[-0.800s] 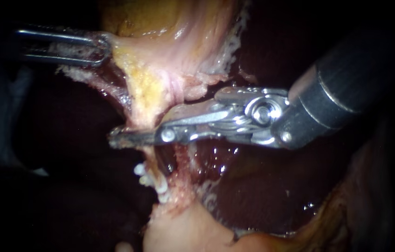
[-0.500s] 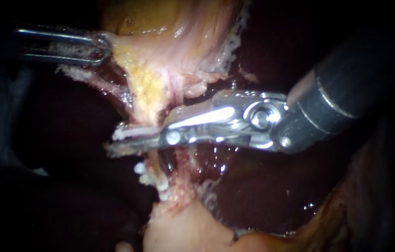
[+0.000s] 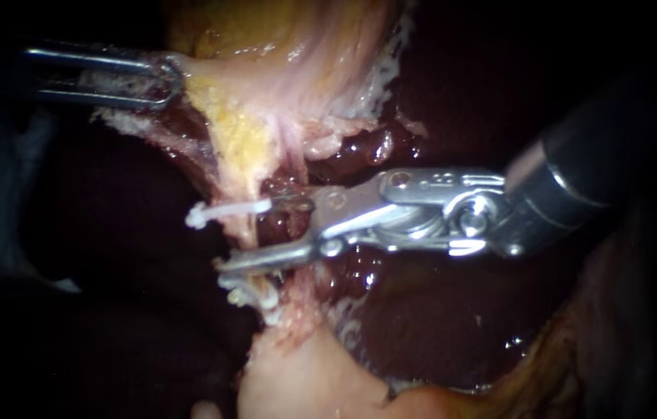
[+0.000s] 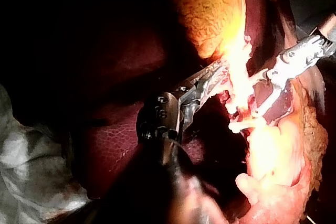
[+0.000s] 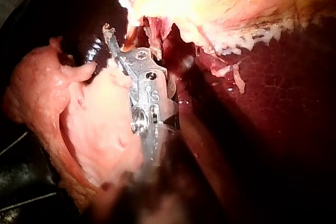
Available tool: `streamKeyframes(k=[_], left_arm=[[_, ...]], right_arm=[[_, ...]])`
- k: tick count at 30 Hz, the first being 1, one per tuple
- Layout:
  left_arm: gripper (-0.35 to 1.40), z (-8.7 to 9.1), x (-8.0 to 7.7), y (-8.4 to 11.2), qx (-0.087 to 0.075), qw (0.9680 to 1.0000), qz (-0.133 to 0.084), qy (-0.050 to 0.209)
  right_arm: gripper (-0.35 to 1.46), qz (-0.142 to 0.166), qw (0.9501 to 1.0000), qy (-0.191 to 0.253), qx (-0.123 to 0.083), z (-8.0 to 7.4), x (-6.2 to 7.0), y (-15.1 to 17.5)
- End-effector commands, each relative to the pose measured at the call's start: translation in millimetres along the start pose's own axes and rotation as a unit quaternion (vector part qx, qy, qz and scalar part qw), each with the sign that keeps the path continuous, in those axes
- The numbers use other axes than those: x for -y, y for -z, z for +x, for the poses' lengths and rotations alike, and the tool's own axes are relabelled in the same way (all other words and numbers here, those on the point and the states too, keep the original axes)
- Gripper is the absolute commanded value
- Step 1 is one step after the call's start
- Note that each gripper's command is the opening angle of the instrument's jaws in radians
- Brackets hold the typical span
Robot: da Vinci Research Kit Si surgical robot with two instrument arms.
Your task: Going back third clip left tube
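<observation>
A pale tube (image 3: 249, 226) runs down from the yellow-pink gallbladder tissue (image 3: 266, 101) towards the pale tissue below. A white clip (image 3: 227, 211) lies across this tube, with more white clips (image 3: 254, 295) lower on it. My right instrument (image 3: 249, 235) comes in from the right. Its jaws stand open around the tube just below the new clip and hold nothing. My left instrument (image 3: 165, 81) at the upper left is shut on the edge of the gallbladder tissue and holds it taut. In the left wrist view its jaws (image 4: 215, 74) grip the bright tissue beside the clips (image 4: 241, 124).
Dark red liver (image 3: 437, 310) lies behind and to the right, wet and glistening. A pale lump of tissue (image 3: 305, 380) sits at the lower middle. The right instrument's thick dark shaft (image 3: 599, 171) fills the right side.
The right instrument's jaws have opened and drawn back slightly to the right, still around the tube. A white clip that was between them now stays on the tube. The left instrument has held still.
</observation>
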State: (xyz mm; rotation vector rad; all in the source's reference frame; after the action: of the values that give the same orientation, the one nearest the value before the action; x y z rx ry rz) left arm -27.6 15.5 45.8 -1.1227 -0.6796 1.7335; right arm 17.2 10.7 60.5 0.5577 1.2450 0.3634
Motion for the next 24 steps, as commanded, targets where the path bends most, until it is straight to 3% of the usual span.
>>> streamKeyframes(k=[1,13,24], left_arm=[[-0.35,0.0,0.0,0.0,0.0,1.0,-0.001,0.0],[-0.35,0.0,0.0,0.1,0.0,1.0,-0.001,0.0],[-0.35,-0.2,0.1,-0.3,-0.001,1.0,0.0,-0.001]], right_arm=[[0.5,-0.003,0.9999,0.01,0.0,0.1,0.3,1.1],[0.5,-0.01,0.9968,0.079,0.004,0.7,1.5,11.5],[0.5,-0.005,0.9963,0.086,0.004,0.5,2.3,13.0]])
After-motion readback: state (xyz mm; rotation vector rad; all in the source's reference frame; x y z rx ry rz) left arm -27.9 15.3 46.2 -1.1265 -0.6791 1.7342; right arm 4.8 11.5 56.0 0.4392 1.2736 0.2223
